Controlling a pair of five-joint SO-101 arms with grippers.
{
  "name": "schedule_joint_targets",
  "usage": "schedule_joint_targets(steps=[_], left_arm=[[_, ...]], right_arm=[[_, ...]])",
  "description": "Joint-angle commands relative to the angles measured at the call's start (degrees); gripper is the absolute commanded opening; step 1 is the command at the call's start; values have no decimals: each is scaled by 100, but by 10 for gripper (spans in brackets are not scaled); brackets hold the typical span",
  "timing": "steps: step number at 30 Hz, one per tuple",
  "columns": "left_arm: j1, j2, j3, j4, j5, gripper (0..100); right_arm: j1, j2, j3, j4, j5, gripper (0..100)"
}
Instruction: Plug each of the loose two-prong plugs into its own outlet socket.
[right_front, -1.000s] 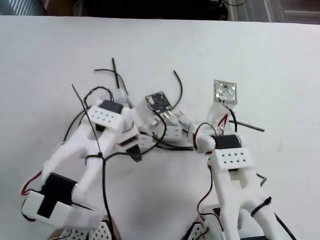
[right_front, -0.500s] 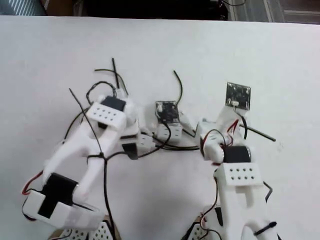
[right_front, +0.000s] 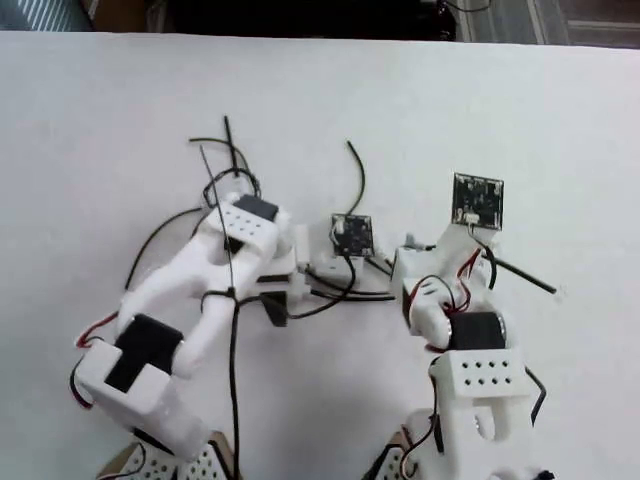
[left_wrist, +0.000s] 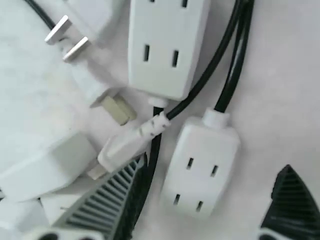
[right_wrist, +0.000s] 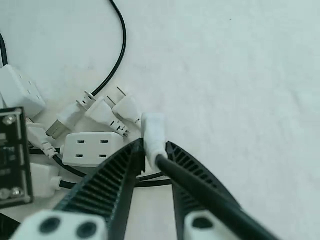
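The right gripper (right_wrist: 152, 146) is clamped on a white plug (right_wrist: 152, 127), and the plug's black cord (right_wrist: 200, 186) runs back between the two dark fingers. Can't make out the prongs on that one from here. Right next to it, three loose plugs (right_wrist: 102, 112) lie in a row on the white bench (right_front: 520, 100), prongs showing, just beside a white outlet block (right_wrist: 92, 148).

Over on the other side, the left gripper (left_wrist: 210, 167) has its fingers spread apart, with a small two-socket outlet (left_wrist: 200, 167) sitting on the bench between them. Whether either finger touches it, can't tell. A bigger outlet (left_wrist: 167, 45) lies near it, with a pair of black cables (left_wrist: 235, 55) running alongside. A bare-pronged plug (left_wrist: 72, 45) rests beside that bigger outlet, not plugged into anything.

From above, both arms meet over the tangle of cords mid-bench.
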Motion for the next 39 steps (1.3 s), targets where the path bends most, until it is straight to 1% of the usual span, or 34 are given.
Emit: schedule_joint_targets(steps=[1, 5, 8, 10, 13, 16, 20, 24, 28, 35, 39], left_arm=[[92, -13, -211, 53, 0, 302], [110, -48, 88, 53, 0, 142], [127, -66, 185, 105, 18, 59], [127, -75, 176, 290, 308, 23], [127, -418, 237, 633, 949, 24], [119, -1086, 246, 1081, 1371, 24], [136, -2202, 686, 1116, 1749, 24], [92, -3160, 1319, 791, 2154, 24], [84, -3697, 1952, 440, 2549, 24], [101, -3829, 2673, -501, 3411, 23], [110, -3820, 2901, -747, 3745, 23]], right_arm=[[22, -119, -44, 4, 44, 18], [31, -127, -44, 4, 44, 18], [48, -127, -44, 4, 44, 18], [57, -127, -44, 4, 44, 18], [57, -127, -44, 4, 44, 18], [57, -127, -44, 4, 44, 18], [57, -127, -44, 4, 44, 18], [66, -127, -44, 4, 44, 18], [66, -127, -44, 4, 44, 18], [48, -127, -44, 4, 44, 18], [22, -110, -44, 13, 44, 18]])
